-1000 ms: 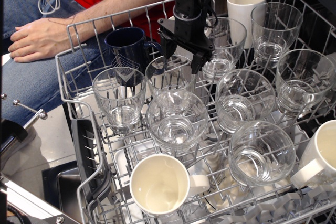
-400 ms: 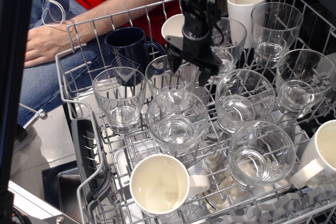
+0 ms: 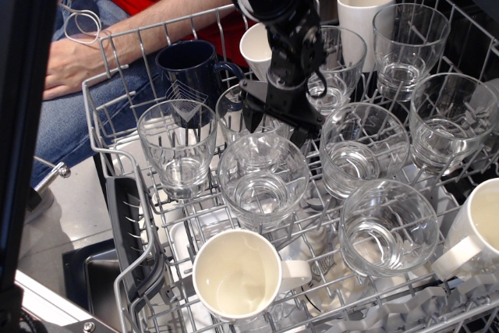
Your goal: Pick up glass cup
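Directly beneath end effector (image 3: 274, 124), glass cup (image 3: 251, 118).

- The gripper (image 3: 274, 124) covers part of the glass cup (image 3: 248, 115) beneath it; whether its fingers touch the rim cannot be told.
- A white mug (image 3: 477, 228) at 4 o'clock is cut by the right edge.
- The person's hand (image 3: 72, 64) at 10 o'clock is partly behind a dark bar (image 3: 23, 115).

A kitchen: an open dishwasher rack (image 3: 109, 154) loaded with tumblers and mugs
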Robot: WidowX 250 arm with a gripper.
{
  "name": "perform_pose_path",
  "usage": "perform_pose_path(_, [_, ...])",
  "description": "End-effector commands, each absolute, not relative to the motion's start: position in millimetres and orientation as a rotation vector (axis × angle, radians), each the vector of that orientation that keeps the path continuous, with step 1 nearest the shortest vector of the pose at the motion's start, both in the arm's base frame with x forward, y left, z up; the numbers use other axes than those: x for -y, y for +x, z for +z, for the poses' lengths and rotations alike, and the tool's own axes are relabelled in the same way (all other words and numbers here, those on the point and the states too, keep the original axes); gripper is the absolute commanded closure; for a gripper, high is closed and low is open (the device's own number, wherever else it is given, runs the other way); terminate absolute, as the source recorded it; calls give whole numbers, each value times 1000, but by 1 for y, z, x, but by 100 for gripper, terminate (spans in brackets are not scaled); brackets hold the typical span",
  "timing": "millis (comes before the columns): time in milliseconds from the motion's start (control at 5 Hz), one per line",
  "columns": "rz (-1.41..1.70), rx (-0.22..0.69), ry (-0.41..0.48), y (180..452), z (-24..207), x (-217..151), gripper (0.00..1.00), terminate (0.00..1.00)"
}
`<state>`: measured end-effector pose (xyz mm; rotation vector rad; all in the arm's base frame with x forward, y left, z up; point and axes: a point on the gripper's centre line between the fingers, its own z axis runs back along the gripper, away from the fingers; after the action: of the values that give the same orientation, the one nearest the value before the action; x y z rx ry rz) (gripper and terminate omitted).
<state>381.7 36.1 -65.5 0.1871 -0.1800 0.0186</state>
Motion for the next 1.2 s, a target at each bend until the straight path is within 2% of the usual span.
perform_pose_path(0, [92,226,203,395,-69,-36,0,0])
perform_pose_path(200, [117,202,185,398,-69,-36,100,0])
perform_pose_path(800, [92,188,184,388,-70,-37,100,0])
perform_pose_path(1000, [90,171,135,392,-58,-41,100,0])
